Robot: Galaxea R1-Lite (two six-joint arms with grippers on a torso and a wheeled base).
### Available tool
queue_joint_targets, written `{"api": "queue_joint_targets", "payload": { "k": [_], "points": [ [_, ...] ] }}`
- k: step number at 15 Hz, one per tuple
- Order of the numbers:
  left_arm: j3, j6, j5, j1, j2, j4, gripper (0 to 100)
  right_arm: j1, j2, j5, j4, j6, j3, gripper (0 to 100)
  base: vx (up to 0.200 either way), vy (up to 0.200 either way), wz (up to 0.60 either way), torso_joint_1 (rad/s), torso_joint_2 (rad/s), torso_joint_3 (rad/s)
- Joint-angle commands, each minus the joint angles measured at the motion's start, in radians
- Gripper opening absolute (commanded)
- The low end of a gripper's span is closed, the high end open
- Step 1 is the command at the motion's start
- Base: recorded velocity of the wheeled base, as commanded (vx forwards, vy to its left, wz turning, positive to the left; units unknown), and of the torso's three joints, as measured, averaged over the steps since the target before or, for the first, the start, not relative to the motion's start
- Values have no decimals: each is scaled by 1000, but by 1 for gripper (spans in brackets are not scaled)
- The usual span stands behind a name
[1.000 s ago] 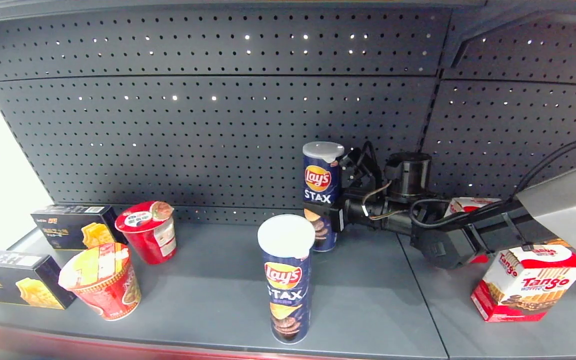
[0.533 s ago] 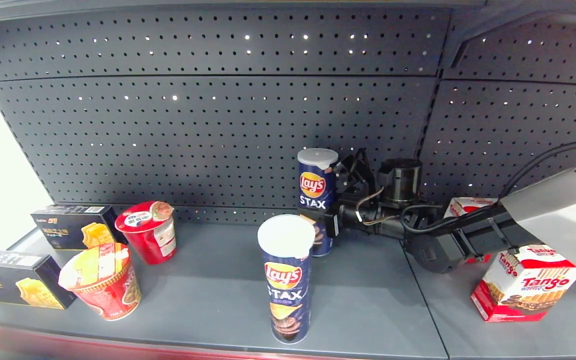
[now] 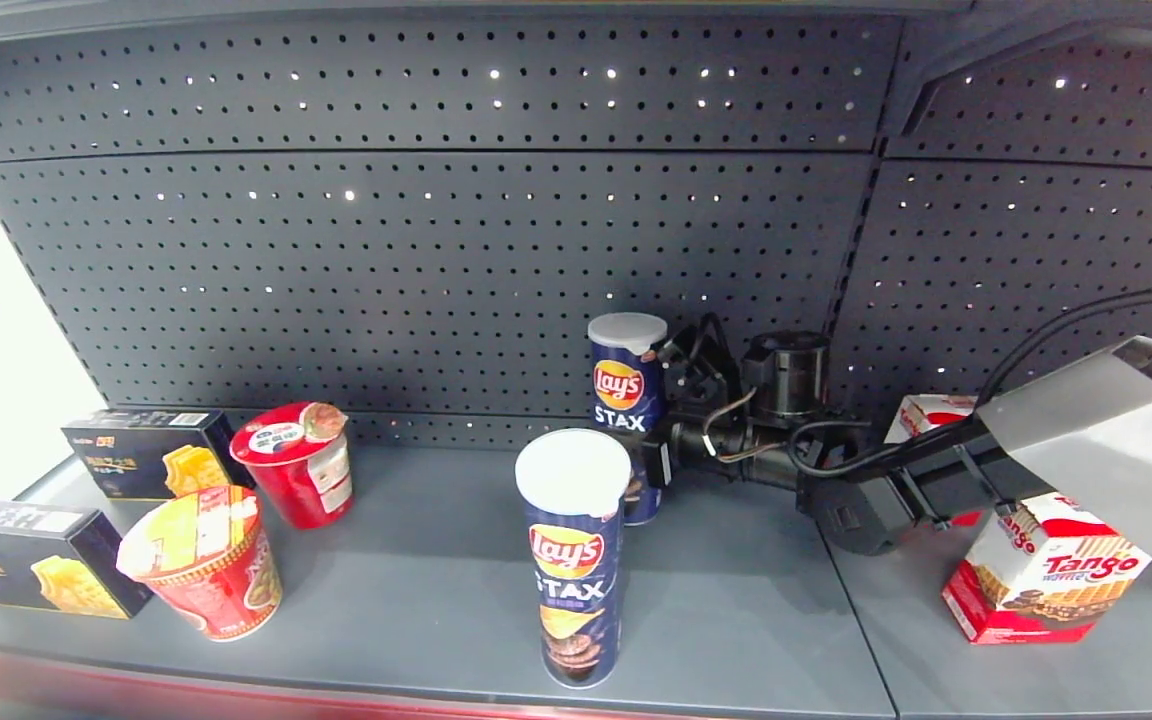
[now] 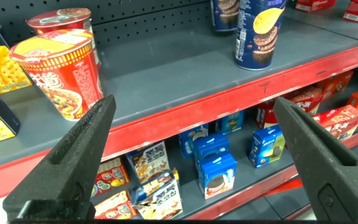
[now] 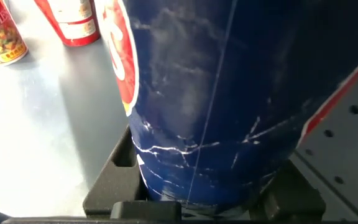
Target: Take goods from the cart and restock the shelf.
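The left pincer (image 4: 191,109) is spread wide, with nothing held in it, out in front of the shelf (image 3: 416,570). Behind the front can (image 3: 572,560), the back can (image 3: 624,385) has been brought lower and a bit leftward in the last second — so it is judged nearly set down. It is pinched on both sides by the right pincer (image 3: 650,456), close to the back wall.

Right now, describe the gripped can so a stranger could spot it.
Start at the pegboard back wall. Two blue chip cans stand before it; take the rear can, nearest the wall. Unlike the front can, it sits in the right gripper.
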Motion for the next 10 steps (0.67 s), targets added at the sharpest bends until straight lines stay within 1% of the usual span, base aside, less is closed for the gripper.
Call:
{"api": "queue_joint_targets", "payload": {
  "k": [1,4,5,9,10],
  "points": [
    [0,0,0,0,0,0,100,4,4,1,0,-1,0,0,0,0,0,0,0,0],
    [0,0,0,0,0,0,100,4,11,-1,3,-2,4,0,0,0,0,0,0,0],
    [0,0,0,0,0,0,100,3,11,-1,4,-5,6,100,0,0,0,0,0,0],
    [0,0,0,0,0,0,100,0,1,-3,3,-13,19,100,0,0,0,0,0,0],
    [0,0,0,0,0,0,100,1,-15,-3,1,-14,50,100,0,0,0,0,0,0]
  ]
}}
